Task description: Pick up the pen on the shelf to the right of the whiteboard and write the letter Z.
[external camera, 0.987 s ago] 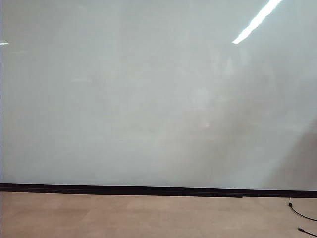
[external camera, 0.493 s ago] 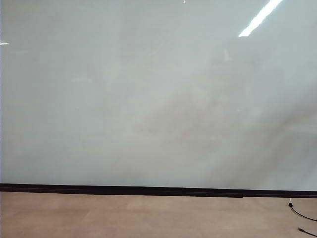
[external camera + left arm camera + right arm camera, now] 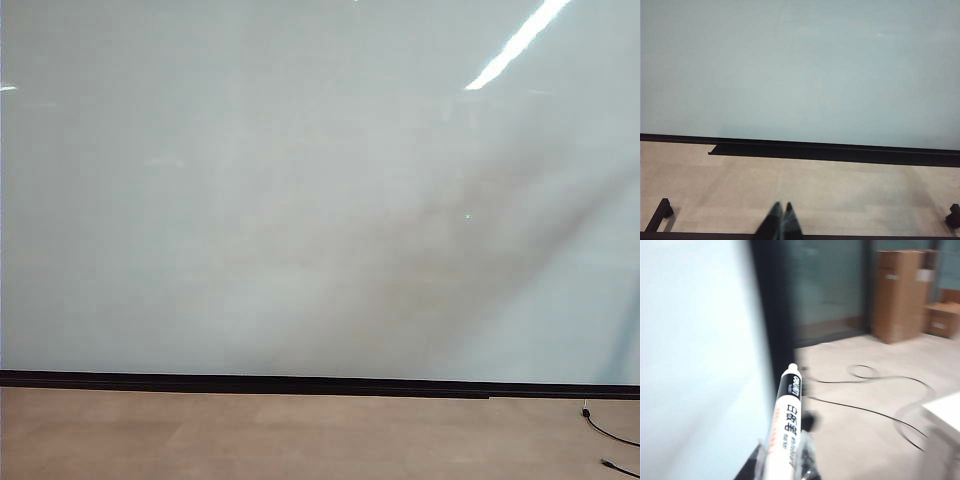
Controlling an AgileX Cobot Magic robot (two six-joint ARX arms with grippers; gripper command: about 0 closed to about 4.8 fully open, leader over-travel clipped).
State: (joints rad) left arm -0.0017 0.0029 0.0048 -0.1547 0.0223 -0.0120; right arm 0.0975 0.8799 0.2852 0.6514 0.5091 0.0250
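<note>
Your right end effector [image 3: 785, 460] is closed on the pen [image 3: 786, 415], whose long axis runs out ahead of it, with the whiteboard [image 3: 690, 365] just beside the tip. Your left end effector [image 3: 779, 222] is closed and empty, farther from the board. Compared with the earlier exterior frames, the dark shadow on the board sits lower right; no Z is written yet.

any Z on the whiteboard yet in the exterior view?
No, the whiteboard shows only glare and shadow, no strokes.

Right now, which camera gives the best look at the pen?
The right wrist view: the pen fills the foreground, its printed white barrel clamped in the right pincer beside the whiteboard. The exterior view shows only the blank board, no pen. The left wrist view shows the shut left pincer, board and floor, no pen.
</note>
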